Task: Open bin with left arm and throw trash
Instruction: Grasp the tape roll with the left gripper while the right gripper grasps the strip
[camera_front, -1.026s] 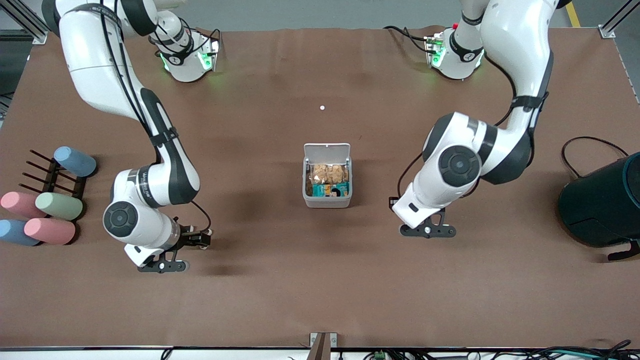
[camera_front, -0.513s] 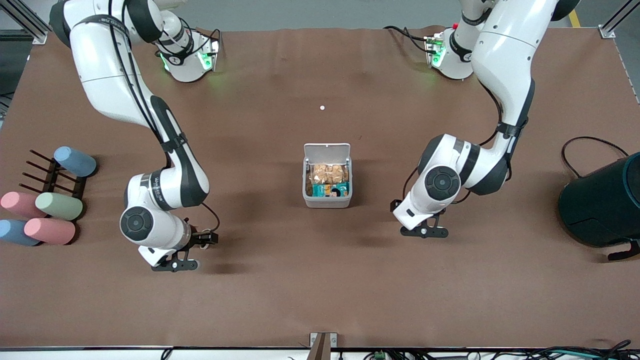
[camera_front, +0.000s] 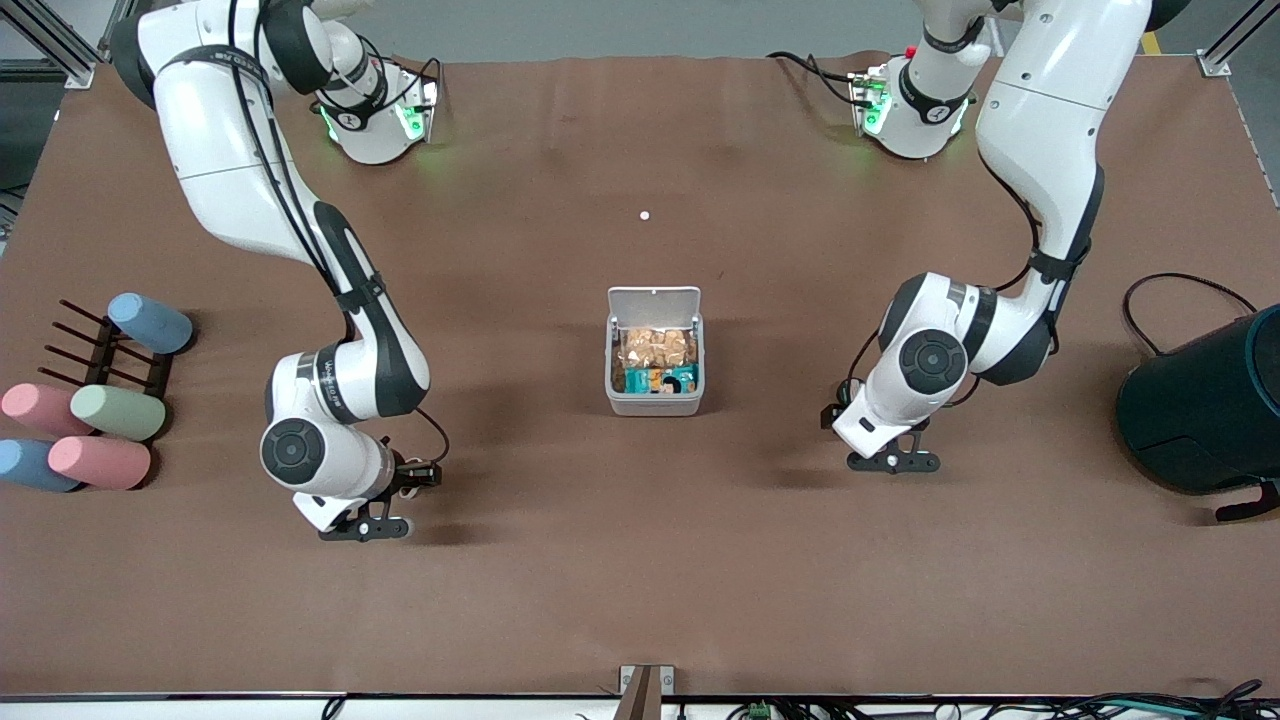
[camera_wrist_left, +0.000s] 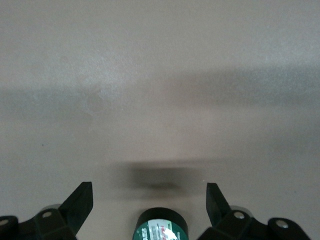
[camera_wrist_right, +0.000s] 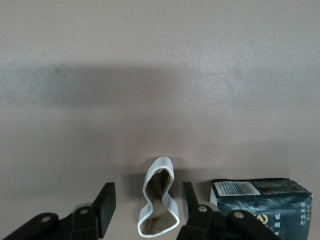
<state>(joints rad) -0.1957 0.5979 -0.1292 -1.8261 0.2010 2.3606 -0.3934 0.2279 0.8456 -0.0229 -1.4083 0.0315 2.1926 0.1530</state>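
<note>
An open white box stands mid-table, and snack packets lie inside. My left gripper is low over the table toward the left arm's end from the box. It is open, with a small round dark disc between its fingers. My right gripper is low over the table toward the right arm's end. It is open, one finger on each side of a crushed white paper cup. A black printed packet lies just beside it.
Pastel cylinders lie by a black rack at the right arm's end. A large dark teal bin with a cable stands at the left arm's end. A tiny white speck lies farther from the camera than the white box.
My left gripper has shifted away from the white box toward the left arm's end. My right gripper has shifted a little toward the table's middle. The bin has not moved.
</note>
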